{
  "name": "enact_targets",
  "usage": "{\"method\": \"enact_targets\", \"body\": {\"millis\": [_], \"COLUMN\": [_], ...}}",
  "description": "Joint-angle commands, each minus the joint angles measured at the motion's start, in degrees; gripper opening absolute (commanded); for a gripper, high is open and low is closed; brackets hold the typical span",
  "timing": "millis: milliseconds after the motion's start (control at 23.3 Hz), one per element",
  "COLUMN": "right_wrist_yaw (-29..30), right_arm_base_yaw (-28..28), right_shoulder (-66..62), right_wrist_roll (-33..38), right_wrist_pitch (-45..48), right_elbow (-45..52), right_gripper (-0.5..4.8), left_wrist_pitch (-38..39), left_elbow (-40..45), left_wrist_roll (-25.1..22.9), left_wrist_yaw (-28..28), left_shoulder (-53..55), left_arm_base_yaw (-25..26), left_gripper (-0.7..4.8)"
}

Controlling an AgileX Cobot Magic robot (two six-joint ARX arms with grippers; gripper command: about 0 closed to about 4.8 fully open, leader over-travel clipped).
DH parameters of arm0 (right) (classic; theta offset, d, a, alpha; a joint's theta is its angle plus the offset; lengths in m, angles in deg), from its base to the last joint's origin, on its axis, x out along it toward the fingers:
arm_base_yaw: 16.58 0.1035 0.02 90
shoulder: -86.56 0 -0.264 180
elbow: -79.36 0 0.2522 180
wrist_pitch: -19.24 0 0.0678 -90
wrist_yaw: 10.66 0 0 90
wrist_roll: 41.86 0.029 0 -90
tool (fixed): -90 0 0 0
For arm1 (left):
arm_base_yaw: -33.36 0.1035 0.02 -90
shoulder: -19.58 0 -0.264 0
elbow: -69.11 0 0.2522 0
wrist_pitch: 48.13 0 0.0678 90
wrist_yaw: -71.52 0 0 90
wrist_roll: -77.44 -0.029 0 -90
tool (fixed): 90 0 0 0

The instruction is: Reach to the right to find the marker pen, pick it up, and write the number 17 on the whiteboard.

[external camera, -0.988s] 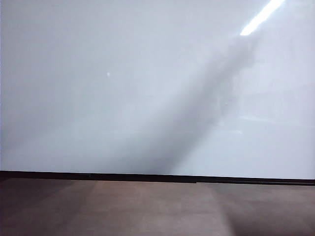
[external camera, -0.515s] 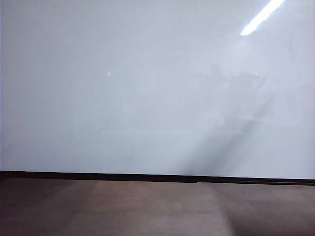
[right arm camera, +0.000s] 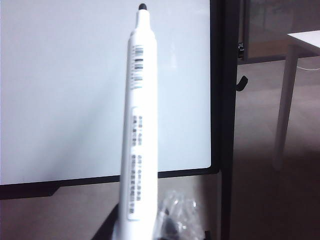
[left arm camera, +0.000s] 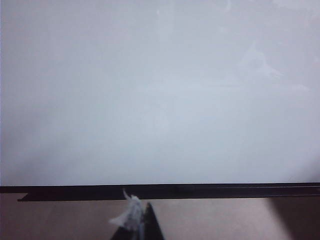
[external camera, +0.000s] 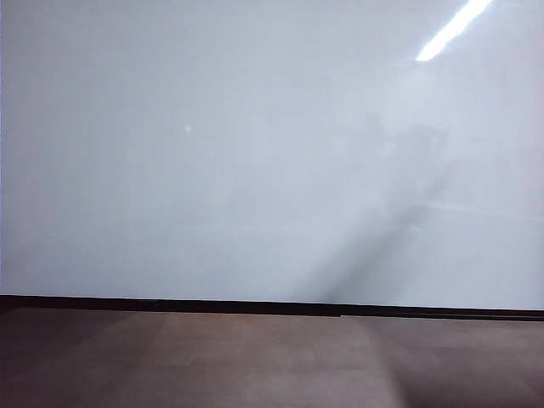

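marker pen up in the right gripper, whiteboard blank.

the whiteboard (external camera: 255, 153) fills almost everything from across the room, glossy and unmarked, with a ceiling light glare in its upper right corner and a soft grey shadow slanting down its right half to the thin black bottom strip (external camera: 272, 307); below that runs a brown-grey surface (external camera: 255, 365). no arm shows in that view. the right gripper (right arm camera: 145, 232) sits at the very bottom of its wrist view, mostly out of sight, closed on the white marker pen (right arm camera: 138, 125), which stands up with its black tip bare and pointing at the board, short of it. of the left gripper (left arm camera: 137, 225) only a dark sliver and a crumpled pale scrap show below the board's strip; i can't tell how its jaws stand.
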Motion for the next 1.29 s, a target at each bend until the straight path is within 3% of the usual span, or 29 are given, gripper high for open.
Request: {"method": "enact_targets", "body": {"millis": [43,1289], "right_wrist_yaw": [-0.2,-0.2], "right_arm_base_yaw": [0.3,1.4], "right_shoulder": [0.0,0.0], "right_wrist_roll": [-1.1,-3.7], "right_wrist_pitch": [1.4,1.4], "right_elbow": [0.2,0.2], "right_gripper": [-0.05,-0.05], "left_wrist_pitch": [-0.3,-0.3], "left_elbow": [0.0,0.0], "left_wrist_roll": [0.0,0.0], "left_wrist_yaw": [-0.2,-0.2], "left_shoulder": [0.0,0.0], "left_arm_base_yaw": [0.0,0.0], "left_gripper": [-0.05,-0.05]}}
